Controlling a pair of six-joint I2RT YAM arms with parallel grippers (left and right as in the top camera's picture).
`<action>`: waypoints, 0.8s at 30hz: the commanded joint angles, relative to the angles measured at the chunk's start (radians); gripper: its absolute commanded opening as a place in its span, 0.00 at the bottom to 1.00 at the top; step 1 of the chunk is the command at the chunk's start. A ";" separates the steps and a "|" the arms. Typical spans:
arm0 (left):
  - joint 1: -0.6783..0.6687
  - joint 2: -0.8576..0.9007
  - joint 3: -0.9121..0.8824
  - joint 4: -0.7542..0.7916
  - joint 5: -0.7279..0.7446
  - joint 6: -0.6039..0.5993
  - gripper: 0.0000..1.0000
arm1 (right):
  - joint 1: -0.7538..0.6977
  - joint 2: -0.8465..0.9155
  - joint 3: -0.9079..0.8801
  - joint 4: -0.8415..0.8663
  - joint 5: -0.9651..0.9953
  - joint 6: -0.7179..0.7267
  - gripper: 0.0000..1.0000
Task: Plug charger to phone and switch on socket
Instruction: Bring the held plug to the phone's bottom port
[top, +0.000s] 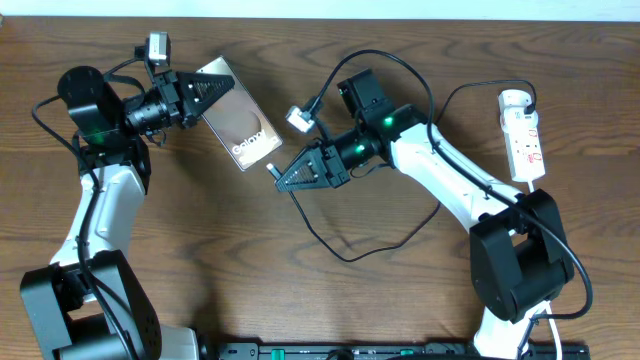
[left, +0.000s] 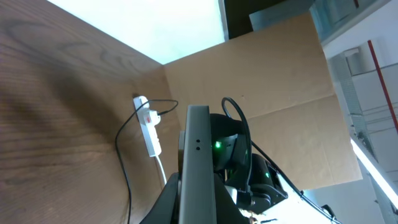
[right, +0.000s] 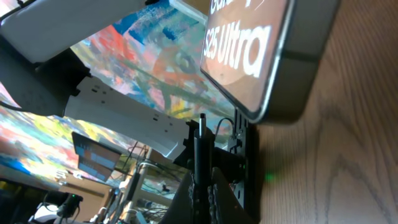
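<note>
The phone (top: 243, 128) is a dark slab with white lettering, held up at an angle at the back left. My left gripper (top: 205, 90) is shut on its far end. In the left wrist view the phone (left: 198, 155) shows edge-on between the jaws. My right gripper (top: 290, 177) is shut on the charger plug (top: 272, 167), whose tip sits just off the phone's near end. In the right wrist view the charger (right: 200, 140) stands between the fingers (right: 202, 186), pointing at the phone (right: 273, 50) a short gap away. The white socket (top: 523, 135) lies at the far right.
The charger's black cable (top: 345, 255) loops over the table's middle and runs up to the socket, which also shows in the left wrist view (left: 149, 127). A cardboard wall (left: 267, 74) stands at the table's right side. The right arm (top: 450, 175) crosses the table's right half.
</note>
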 joint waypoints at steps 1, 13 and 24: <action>-0.001 -0.018 0.009 0.011 0.026 -0.002 0.07 | -0.012 -0.002 -0.002 0.001 -0.016 0.007 0.01; -0.001 -0.018 0.009 0.012 0.006 -0.005 0.07 | -0.012 -0.002 -0.002 0.013 -0.015 0.015 0.01; -0.001 -0.018 0.009 0.012 0.005 -0.006 0.07 | -0.011 -0.002 -0.002 0.105 0.011 0.119 0.01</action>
